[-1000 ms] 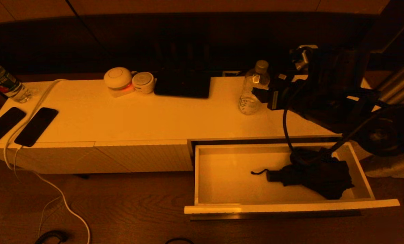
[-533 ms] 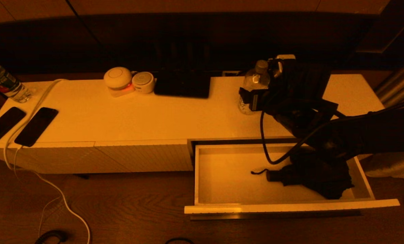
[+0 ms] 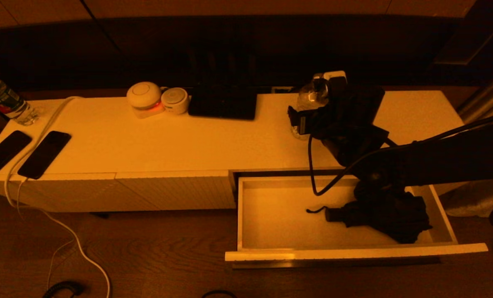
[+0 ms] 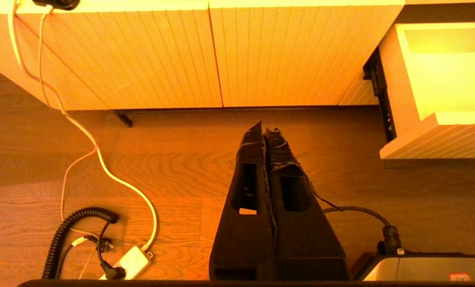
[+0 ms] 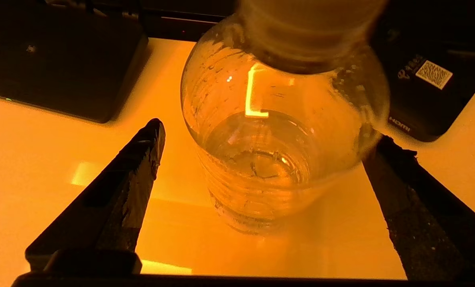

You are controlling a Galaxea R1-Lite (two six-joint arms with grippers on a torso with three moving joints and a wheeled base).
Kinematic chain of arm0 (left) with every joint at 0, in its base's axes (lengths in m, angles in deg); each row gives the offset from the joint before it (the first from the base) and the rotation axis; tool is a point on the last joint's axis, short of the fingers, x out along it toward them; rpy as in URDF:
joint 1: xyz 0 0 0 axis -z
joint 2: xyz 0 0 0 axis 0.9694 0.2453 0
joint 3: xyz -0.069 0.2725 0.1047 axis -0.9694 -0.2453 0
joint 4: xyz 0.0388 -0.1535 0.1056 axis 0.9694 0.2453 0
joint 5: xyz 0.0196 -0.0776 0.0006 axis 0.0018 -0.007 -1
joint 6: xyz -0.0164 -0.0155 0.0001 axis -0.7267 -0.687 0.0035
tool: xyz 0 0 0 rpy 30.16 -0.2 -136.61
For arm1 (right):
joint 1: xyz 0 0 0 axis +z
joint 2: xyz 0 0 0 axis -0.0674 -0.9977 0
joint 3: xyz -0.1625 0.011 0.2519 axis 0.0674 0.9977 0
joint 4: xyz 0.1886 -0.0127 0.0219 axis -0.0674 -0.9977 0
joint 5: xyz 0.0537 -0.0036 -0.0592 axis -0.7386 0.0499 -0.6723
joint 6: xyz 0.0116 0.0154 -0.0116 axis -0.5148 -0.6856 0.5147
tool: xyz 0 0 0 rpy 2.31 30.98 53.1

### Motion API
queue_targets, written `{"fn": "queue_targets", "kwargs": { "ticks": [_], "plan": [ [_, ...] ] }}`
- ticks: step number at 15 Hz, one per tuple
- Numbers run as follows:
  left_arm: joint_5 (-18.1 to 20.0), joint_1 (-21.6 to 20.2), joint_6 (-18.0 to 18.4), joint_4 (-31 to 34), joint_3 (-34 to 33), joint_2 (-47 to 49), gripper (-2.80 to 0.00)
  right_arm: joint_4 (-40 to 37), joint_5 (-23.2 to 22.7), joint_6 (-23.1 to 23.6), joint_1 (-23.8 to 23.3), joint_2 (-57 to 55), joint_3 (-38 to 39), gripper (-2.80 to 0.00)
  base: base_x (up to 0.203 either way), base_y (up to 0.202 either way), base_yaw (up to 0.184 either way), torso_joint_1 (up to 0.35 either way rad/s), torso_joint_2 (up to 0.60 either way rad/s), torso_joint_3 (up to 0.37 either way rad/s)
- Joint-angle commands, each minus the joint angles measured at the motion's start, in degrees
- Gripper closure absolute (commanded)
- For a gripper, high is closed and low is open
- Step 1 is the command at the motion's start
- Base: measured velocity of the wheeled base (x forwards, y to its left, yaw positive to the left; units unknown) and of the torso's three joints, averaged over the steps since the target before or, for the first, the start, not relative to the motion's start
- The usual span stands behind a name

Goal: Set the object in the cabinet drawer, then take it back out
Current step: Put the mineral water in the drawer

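On the cabinet top [image 3: 188,140], behind the pulled-out drawer [image 3: 354,251], the water bottle [image 5: 281,151] stood upright, and it was probably the object to be stowed; 1 second before, the right gripper [image 5: 267,131] had already been over the cabinet close by the bottle, a little higher, and by this moment it had moved slightly down and across until its 2 fingers [image 5: 133,175] straddled the bottle's body, 1 on each side; they were spread wide with a gap on the near side, and whether the far finger touched the plastic could not be told; nothing was held yet. That meant the reach looked finished and the closing squeeze was the step due, so the task was at its very start.

The bottle's long axis ran vertical, cap up and base flat on the white surface, about a third full of water; the fingers came at it from the side, across that axis.

The drawer stood fully open; a folded black umbrella [image 3: 387,215] lay in its right half, handle pointing left, leaving the left half bare. A dark box [image 3: 223,103] and 2 round devices [image 3: 145,97] sat further left; 2 phones [image 3: 43,153] lay at the far left end.

The left gripper [image 4: 265,129] was parked low over the floor, fingers pressed together.
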Motion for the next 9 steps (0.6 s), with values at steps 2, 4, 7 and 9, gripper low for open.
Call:
{"fn": "queue_targets", "kwargs": {
  "ticks": [2,4,7,9],
  "plan": [
    [0.00,0.00,-0.02,0.00,0.00,0.00,0.00,0.94,0.17,0.54,-0.24,-2.66,-2.28,-2.80,0.000,0.000,0.000,0.000,0.00,0.000],
    [0.00,0.00,-0.02,0.00,0.00,0.00,0.00,1.10,0.25,0.53,-0.50,-4.13,-4.33,-2.80,0.000,0.000,0.000,0.000,0.00,0.000],
    [0.00,0.00,-0.02,0.00,0.00,0.00,0.00,2.64,0.73,0.58,-1.19,-6.84,-7.66,-2.80,0.000,0.000,0.000,0.000,0.00,0.000],
    [0.00,0.00,-0.02,0.00,0.00,0.00,0.00,2.88,0.96,0.60,-2.01,-7.08,-9.16,-2.80,0.000,0.000,0.000,0.000,0.00,0.000]
  ]
}}
